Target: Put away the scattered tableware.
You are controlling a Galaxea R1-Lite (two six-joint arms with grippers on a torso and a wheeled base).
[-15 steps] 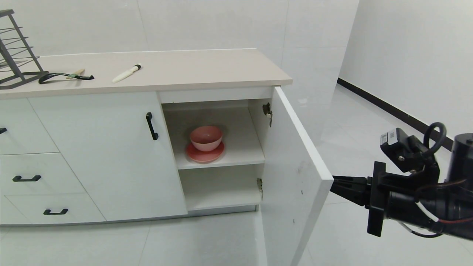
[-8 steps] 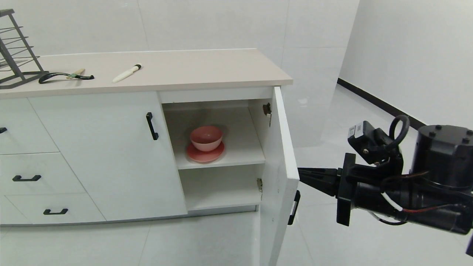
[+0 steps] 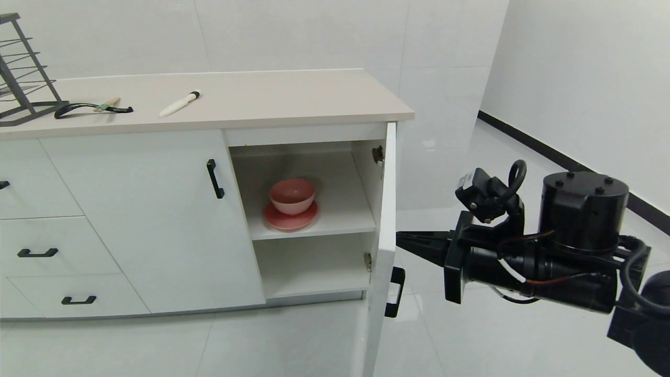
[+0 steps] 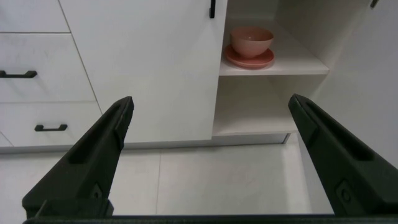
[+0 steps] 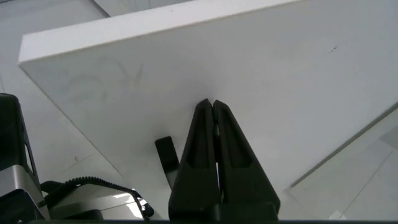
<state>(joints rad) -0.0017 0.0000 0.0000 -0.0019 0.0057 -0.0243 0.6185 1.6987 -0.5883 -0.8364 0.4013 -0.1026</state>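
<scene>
A pink bowl (image 3: 292, 195) sits on a pink plate (image 3: 290, 218) on the upper shelf of the open cabinet; the bowl (image 4: 252, 40) and plate (image 4: 249, 58) also appear in the left wrist view. The cabinet door (image 3: 386, 220) stands edge-on towards me, black handle (image 3: 394, 292) on its outer face. My right gripper (image 3: 401, 240) is shut, and its tip (image 5: 212, 104) rests against the door's outer face (image 5: 267, 74) above the handle (image 5: 166, 159). My left gripper (image 4: 211, 99) hangs open and empty, low in front of the cabinet.
On the countertop (image 3: 293, 94) lie a white knife (image 3: 180, 103), a black ladle (image 3: 86, 109) and a wooden-handled utensil (image 3: 108, 103), beside a grey wire rack (image 3: 21, 78). Drawers (image 3: 36, 252) with black handles are at the left. Bare tiled floor (image 3: 497, 340) spreads right of the door.
The cabinet door has swung from wide open to nearly edge-on, towards the cabinet. My right gripper has moved left with it, staying against its outer face.
</scene>
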